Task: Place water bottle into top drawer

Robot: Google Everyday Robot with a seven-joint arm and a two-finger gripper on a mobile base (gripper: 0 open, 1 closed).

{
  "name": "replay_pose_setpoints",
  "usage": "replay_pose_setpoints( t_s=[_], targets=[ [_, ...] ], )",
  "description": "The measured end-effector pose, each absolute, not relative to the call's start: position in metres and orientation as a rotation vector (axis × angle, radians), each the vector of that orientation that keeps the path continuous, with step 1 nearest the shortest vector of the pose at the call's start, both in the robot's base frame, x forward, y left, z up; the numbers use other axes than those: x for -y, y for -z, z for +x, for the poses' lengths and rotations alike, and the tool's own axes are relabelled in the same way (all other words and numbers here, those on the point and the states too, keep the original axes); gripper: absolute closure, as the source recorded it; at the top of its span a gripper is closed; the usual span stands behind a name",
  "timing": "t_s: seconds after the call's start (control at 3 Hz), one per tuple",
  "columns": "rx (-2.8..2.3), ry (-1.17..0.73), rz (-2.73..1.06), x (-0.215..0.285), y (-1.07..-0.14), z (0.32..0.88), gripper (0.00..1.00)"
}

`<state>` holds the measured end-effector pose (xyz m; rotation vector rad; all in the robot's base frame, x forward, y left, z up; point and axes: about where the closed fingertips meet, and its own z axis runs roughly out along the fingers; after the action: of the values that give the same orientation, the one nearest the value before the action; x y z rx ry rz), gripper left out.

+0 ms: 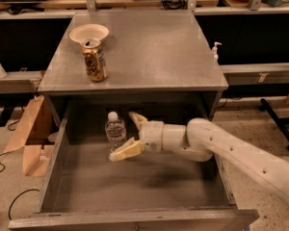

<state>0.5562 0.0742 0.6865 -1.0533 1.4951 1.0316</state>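
Note:
The water bottle [115,130], clear plastic with a white cap, stands upright on the floor of the open top drawer [135,186], toward its back left. My gripper [124,135] reaches in from the right, inside the drawer. Its pale fingers are spread open, one finger [137,119] behind and to the right of the bottle, the other [125,151] in front of and below it. The bottle stands between them and is not squeezed.
On the cabinet top [154,57] stand a brown-gold drink can [94,60] and a white bowl [88,32] at the left. A small white pump dispenser [215,50] sits on the shelf to the right. A cardboard box [31,134] leans on the floor at left.

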Motion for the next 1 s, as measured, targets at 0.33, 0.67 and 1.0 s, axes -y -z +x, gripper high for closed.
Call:
replay_pose_setpoints(
  t_s=[0.33,0.67,1.0],
  targets=[
    [-1.57,-0.955,-1.105,0.018,-0.753,0.545,0.0],
    [-1.672,-0.898,-1.152,0.079,-0.8,0.552,0.0],
    [-1.763,-0.837,-1.194,0.128,-0.855,0.559,0.0]
  ],
)
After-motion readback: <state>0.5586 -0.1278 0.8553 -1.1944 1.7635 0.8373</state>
